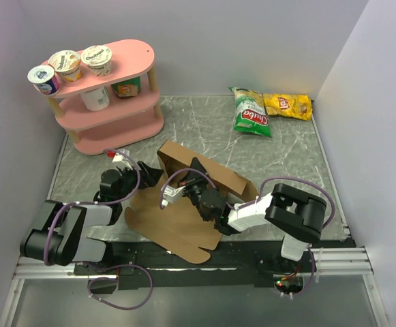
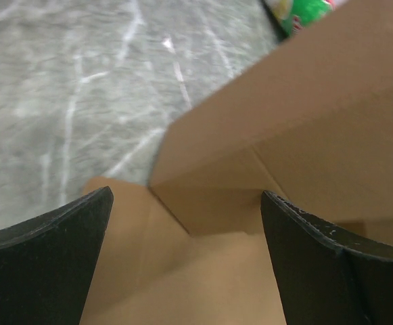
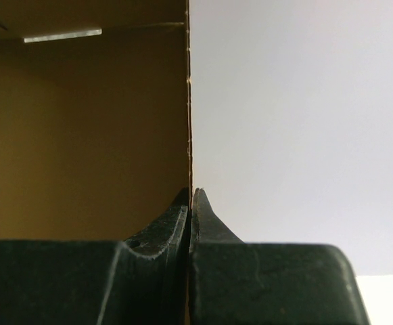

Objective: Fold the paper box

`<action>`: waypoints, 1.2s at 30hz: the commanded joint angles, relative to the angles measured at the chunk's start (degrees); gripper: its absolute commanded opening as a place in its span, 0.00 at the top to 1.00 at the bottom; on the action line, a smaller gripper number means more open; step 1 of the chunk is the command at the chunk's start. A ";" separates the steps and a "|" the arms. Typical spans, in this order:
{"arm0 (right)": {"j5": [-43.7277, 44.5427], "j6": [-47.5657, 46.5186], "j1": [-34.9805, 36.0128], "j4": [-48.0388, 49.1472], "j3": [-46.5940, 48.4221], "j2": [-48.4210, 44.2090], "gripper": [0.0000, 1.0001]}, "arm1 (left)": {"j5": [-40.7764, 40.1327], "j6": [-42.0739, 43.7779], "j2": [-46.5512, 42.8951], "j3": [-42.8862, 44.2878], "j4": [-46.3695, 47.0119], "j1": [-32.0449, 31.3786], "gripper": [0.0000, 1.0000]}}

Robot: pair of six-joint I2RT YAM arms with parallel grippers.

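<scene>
The paper box (image 1: 167, 228) is a brown cardboard sheet lying in front of the arms, with one long wall (image 1: 226, 176) folded up and slanting from back left to right. My right gripper (image 1: 196, 170) is shut on that raised wall. In the right wrist view its tips (image 3: 191, 196) pinch the thin cardboard edge, with the panel (image 3: 81, 135) to the left. My left gripper (image 1: 148, 176) hovers at the sheet's left side. It is open (image 2: 186, 198), with the cardboard fold (image 2: 203, 223) between and below its fingers (image 2: 54, 261) and nothing held.
A pink three-tier shelf (image 1: 109, 109) with yogurt cups (image 1: 65, 65) stands at the back left. A green chip bag (image 1: 251, 112) and a yellow one (image 1: 287, 105) lie at the back right. White walls close in on both sides.
</scene>
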 commanded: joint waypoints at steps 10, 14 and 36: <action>-1.81 6.91 0.12 -0.76 -1.16 -3.84 1.00 | 9.44 6.27 1.56 2.67 10.73 -0.45 0.04; -2.69 9.72 0.03 -4.72 -1.16 -5.25 1.00 | 9.87 8.74 3.05 5.39 11.43 -0.72 0.04; -1.55 11.92 0.12 -5.95 -2.75 -2.61 1.00 | 1.80 12.79 10.44 9.26 19.42 -7.04 0.38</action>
